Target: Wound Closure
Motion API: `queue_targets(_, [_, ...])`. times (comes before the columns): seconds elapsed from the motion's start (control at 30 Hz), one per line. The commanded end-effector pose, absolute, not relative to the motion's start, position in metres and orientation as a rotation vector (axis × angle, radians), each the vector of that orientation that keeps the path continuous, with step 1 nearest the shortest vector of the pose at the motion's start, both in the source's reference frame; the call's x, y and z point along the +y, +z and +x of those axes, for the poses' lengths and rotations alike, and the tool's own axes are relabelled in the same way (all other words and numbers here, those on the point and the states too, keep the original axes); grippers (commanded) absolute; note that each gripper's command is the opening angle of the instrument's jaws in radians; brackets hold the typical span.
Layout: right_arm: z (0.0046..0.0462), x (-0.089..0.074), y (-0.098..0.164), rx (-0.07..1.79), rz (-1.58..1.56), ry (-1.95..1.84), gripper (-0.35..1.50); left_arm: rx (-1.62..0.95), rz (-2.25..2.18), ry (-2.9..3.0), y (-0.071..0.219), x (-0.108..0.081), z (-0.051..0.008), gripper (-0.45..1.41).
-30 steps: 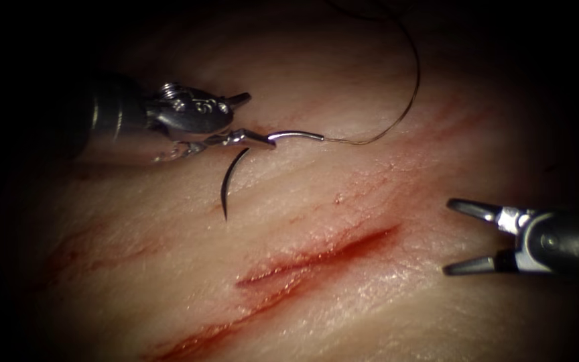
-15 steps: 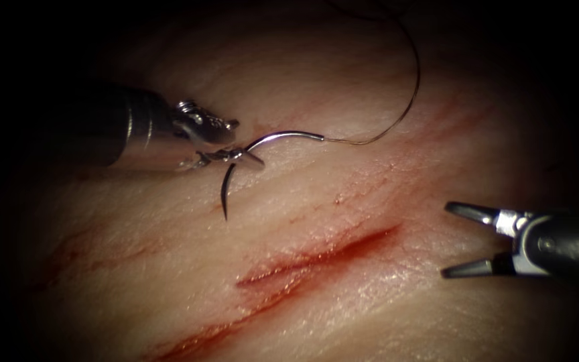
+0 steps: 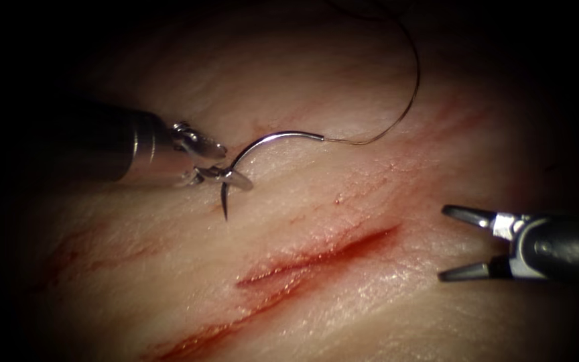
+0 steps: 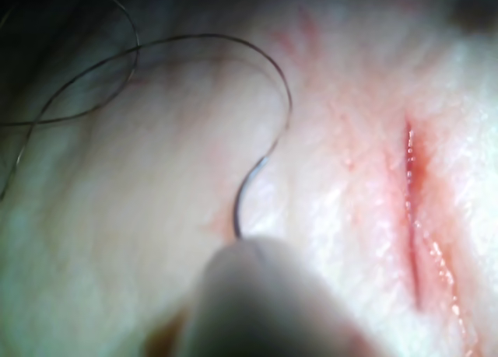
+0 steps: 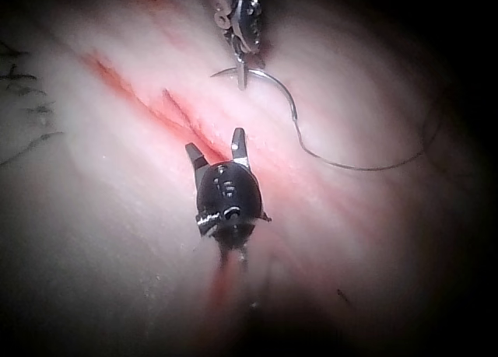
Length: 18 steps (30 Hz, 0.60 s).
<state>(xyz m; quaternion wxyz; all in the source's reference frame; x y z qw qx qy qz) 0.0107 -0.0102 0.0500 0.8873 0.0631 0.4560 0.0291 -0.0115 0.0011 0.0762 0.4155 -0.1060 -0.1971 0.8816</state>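
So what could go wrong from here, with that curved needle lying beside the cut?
The fingers of the left tool stand apart at the curved steel needle, near its point; a poor bite might let it twist or slip. That point rests on the pale tissue left of the red cut and could scratch it. The thin dark thread loops loosely and might snag. The open right tool holds nothing.

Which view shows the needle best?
The endoscope view: the whole needle shows, from thread end to tip, left of the cut. The right wrist view shows its curve smaller, under the left hand. The left wrist view shows part of it.
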Motion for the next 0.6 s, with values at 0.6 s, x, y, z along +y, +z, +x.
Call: queue_targets(0.6, [0.0115,-0.0107,0.0506,0.950,0.130,0.057,1.07,-0.556,-0.245,2.163,0.0767,0.0007,-0.0124,0.25])
